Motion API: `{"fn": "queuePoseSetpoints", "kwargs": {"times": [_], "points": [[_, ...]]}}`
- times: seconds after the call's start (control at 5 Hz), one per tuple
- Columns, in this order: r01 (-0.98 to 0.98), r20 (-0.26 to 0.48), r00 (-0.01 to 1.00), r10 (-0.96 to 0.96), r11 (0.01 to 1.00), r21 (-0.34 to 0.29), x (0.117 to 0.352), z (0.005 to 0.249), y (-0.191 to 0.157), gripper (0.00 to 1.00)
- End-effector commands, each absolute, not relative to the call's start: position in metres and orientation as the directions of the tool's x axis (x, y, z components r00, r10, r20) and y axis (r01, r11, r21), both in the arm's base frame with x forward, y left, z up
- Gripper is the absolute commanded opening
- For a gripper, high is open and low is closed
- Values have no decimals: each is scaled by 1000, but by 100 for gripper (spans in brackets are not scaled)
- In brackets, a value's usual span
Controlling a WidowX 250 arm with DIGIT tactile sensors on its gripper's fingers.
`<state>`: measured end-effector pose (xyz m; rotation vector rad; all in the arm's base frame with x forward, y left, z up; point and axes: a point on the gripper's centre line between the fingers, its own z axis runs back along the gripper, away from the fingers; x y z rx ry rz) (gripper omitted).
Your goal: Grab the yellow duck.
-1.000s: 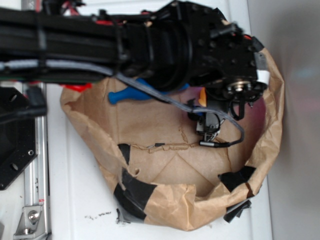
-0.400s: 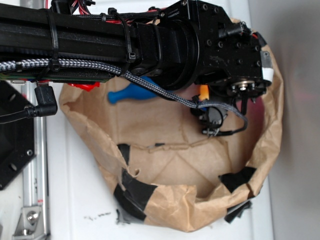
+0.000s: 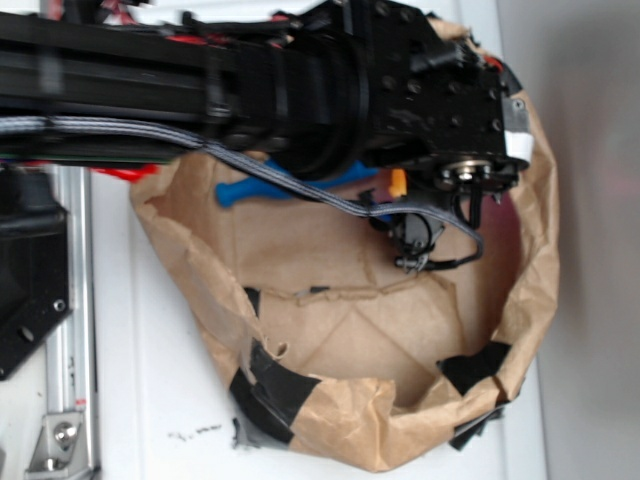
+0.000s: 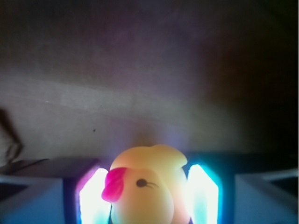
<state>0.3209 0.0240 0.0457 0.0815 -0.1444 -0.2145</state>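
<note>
Since the earlier frames the arm (image 3: 250, 95) has shifted slightly up and left over the bag, and the bag's right rim sits a little further left; the blue toy has stayed put

Brown paper bag (image 3: 340, 430), mouth open toward the exterior camera, rim patched with black tape (image 3: 270, 385), lies on a white table (image 3: 150, 400). Inside, against the back wall, a long blue toy (image 3: 250, 190) lies on its side, mostly covered by the arm. Bag floor is otherwise bare creased paper. A bit of red (image 3: 130, 172) shows at the bag's left rim under the arm; cannot tell what it is

Exterior view: gripper sits deep in the bag's right half, under the black wrist housing; fingers are hidden from this angle. A small orange-yellow patch (image 3: 398, 182) shows just beside the housing; too little visible to tell what it is

Wrist view: yellow duck (image 4: 148, 186) sits directly between the gripper (image 4: 148, 198) fingers, head up, red-pink beak pointing left, small black eye visible. Both fingers (image 4: 93, 198) glow bright and flank the duck closely on either side, appearing to touch its body, jaws narrowed to about the duck's width. Beyond the duck is dim brown paper of the bag wall
</note>
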Motion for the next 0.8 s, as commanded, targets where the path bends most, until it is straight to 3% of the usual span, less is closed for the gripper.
{"fn": "queuePoseSetpoints", "kwargs": {"times": [0.0, 0.2, 0.4, 0.6], "points": [[129, 337, 932, -132, 991, 32, 312, 167, 0, 0], [156, 213, 964, -161, 987, 40, 302, 189, -15, 0], [97, 209, 975, -71, 989, -116, 269, 194, -18, 0], [126, 229, 968, -98, 986, -108, 253, 185, -31, 0]]}}
